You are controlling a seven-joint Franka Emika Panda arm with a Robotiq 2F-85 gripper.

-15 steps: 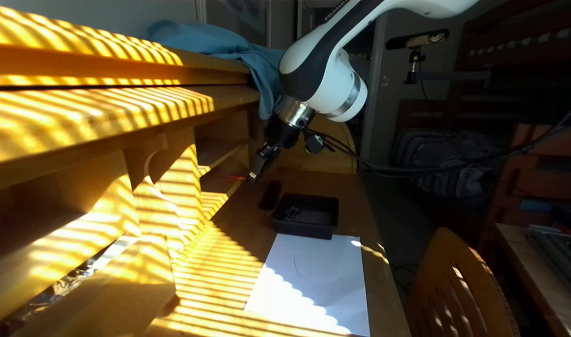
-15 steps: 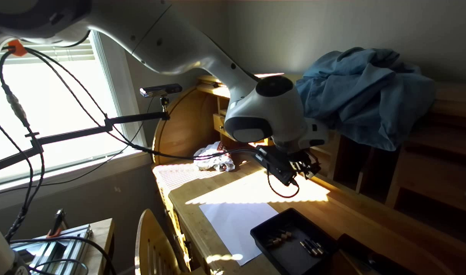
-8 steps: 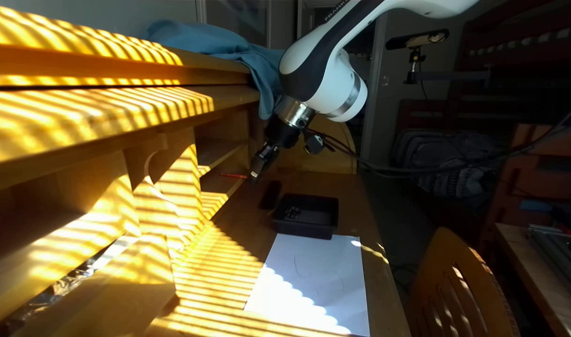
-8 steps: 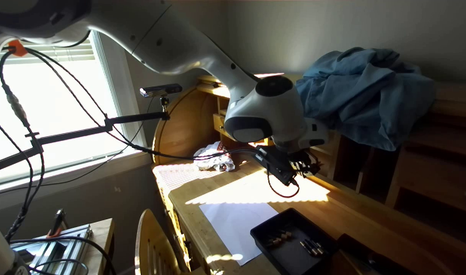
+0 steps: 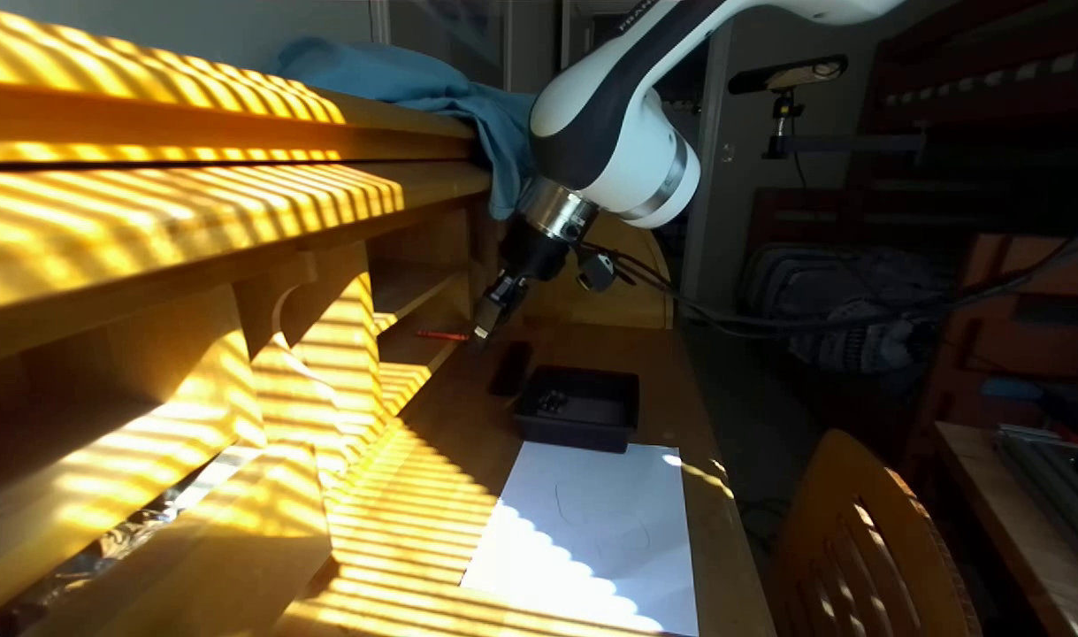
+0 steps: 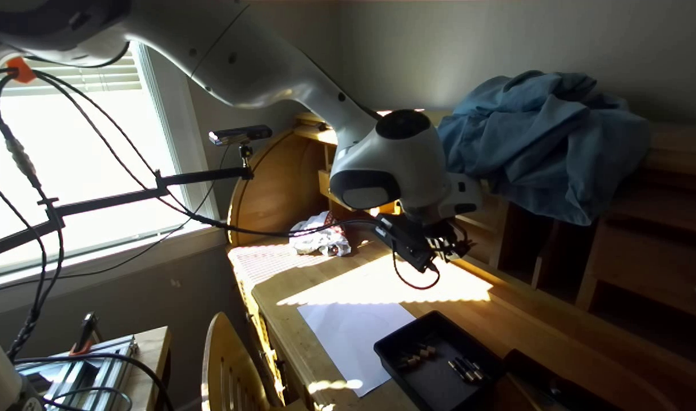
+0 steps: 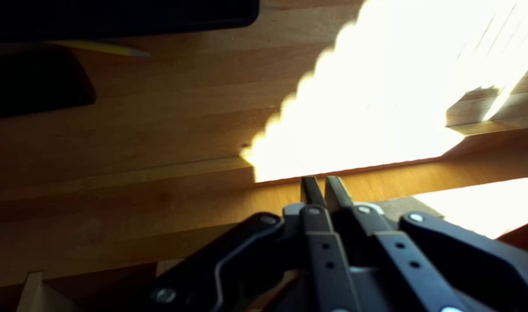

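My gripper hangs over the back of the desk with its fingers almost together, a narrow gap between them. In an exterior view the gripper has a thin red stick at its fingertips, reaching toward the cubby shelves. The stick appears held and shifts with the gripper. It is hidden in the wrist view. The gripper also shows in an exterior view, apart from the desk. A black tray stands on the desk below, holding several small dark pieces with copper-coloured ends.
White paper lies beside the tray. A yellow pencil and a dark flat case lie near the tray. Blue cloth hangs over the hutch close to the arm. A wooden chair stands at the desk's front. A crumpled bag lies farther along.
The arm and gripper have shifted slightly, leftward in an exterior view, with most of the motion in the last half second. The red stick shifts slightly with the fingertips. The gap has narrowed.
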